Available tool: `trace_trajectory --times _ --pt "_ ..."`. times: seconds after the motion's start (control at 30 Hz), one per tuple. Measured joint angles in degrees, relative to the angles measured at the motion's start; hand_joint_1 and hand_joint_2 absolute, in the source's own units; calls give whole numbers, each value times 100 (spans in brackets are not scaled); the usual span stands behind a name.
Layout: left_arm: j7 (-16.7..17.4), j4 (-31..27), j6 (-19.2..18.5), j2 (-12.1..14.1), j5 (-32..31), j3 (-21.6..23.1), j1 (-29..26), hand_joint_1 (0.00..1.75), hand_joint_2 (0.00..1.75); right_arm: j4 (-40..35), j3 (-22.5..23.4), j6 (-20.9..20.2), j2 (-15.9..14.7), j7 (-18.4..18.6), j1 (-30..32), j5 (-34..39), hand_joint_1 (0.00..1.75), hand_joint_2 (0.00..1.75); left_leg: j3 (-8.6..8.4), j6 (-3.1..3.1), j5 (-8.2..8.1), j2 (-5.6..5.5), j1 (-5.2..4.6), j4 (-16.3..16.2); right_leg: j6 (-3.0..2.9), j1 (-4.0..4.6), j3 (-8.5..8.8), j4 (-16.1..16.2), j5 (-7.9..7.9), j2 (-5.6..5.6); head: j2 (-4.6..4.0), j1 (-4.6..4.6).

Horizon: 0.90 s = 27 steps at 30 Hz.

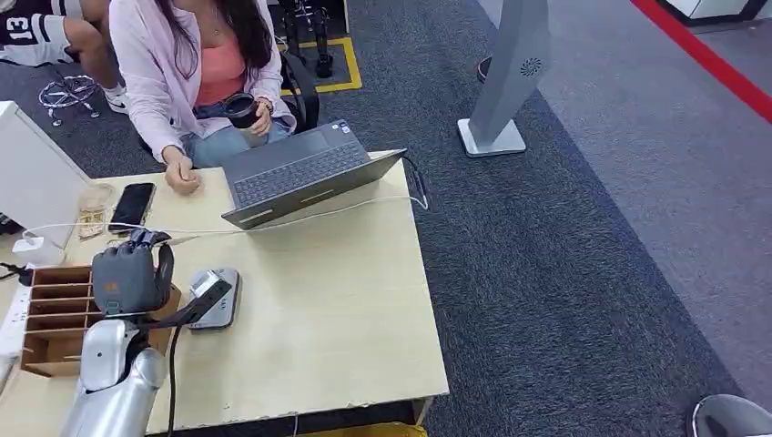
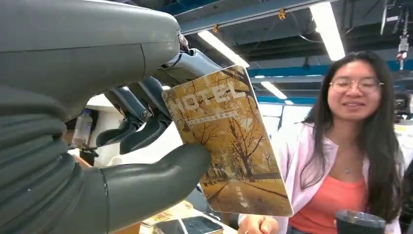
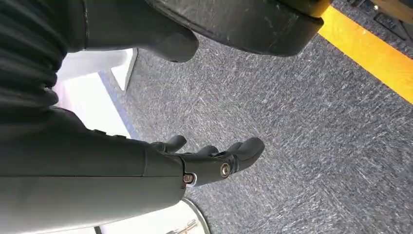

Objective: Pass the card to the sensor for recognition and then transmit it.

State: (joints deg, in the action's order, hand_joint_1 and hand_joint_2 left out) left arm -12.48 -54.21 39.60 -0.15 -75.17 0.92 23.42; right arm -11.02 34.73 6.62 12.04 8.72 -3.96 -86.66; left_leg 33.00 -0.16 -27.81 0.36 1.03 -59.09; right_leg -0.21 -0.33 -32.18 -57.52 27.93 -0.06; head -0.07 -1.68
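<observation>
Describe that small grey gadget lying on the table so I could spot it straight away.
On the pale wooden table, look just right of the brown slotted wooden organiser. The sensor lies there, flat, grey and rounded, beside the robot's left hand, unlike the open laptop farther back.

The head view is looking steeply down from above the table's [image 1: 346,300] near edge. The left wrist view is sitting close behind the left hand [image 2: 73,122], facing up toward the person [image 2: 350,146] at the far edge. The right wrist view is facing down at carpet [image 3: 302,122].
</observation>
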Motion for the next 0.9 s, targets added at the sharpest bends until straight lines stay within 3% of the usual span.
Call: trace_trajectory --times 0.2,0.5,0.9 --pt "11 0 0 0 -2 0 -11 175 175 -2 -2 0 0 0 0 0 0 175 0 0 1 0 1 0 0 1 0 0 0 0 0 -2" --pt "553 174 -19 68 -352 0 -24 175 175 -2 -2 15 15 35 1 -11 0 175 2 0 0 0 0 0 0 0 -1 0 0 0 0 0" --pt "723 579 -485 118 -308 0 46 175 175 -2 0 74 15 37 6 11 0 175 2 0 1 1 0 0 0 0 -2 0 0 1 0 -2"
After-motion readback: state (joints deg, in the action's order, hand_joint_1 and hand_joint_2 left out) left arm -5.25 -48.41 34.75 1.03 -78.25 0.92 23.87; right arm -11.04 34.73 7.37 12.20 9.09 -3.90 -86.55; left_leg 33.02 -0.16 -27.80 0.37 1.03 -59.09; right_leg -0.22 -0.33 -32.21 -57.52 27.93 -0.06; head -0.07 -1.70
